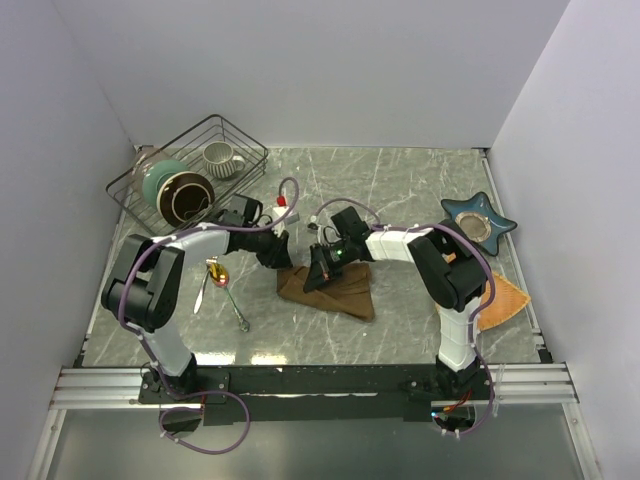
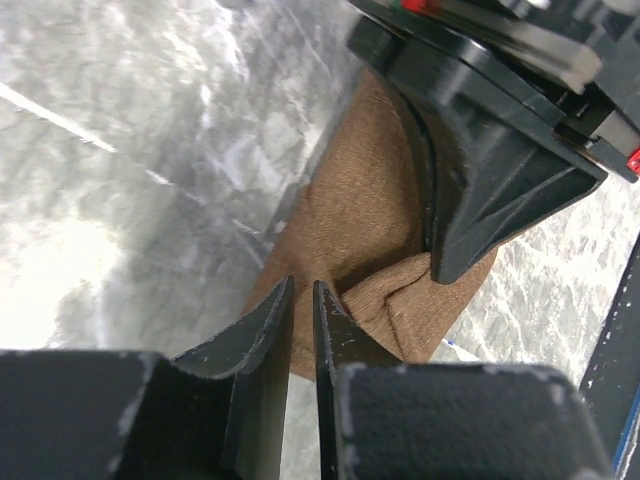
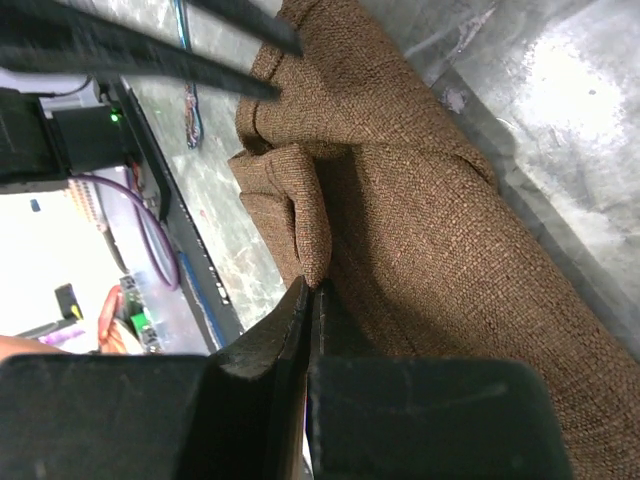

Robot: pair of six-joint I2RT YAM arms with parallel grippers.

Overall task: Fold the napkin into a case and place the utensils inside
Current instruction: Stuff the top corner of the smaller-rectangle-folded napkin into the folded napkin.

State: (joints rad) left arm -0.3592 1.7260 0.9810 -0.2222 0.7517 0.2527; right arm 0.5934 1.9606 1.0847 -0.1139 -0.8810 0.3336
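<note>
The fork (image 1: 237,312) and spoon (image 1: 217,273) lie nearest, on the worktop (image 1: 400,190) left of the napkin (image 1: 338,290) and apart from it. The napkin sits mid-worktop, partly folded, its layers fanned. The right jaws are closed, pinching a raised fold at its left corner. The left jaws face them, nearly closed with a slim gap, tips at the same corner; I cannot tell whether cloth is caught. Both sets of tips crowd one corner, so they could knock together, or an uneven pull could drag the layers askew. Bare worktop lies beyond and to the right. The basket (image 1: 228,128) stands far left and the dish (image 1: 503,225) far right.
</note>
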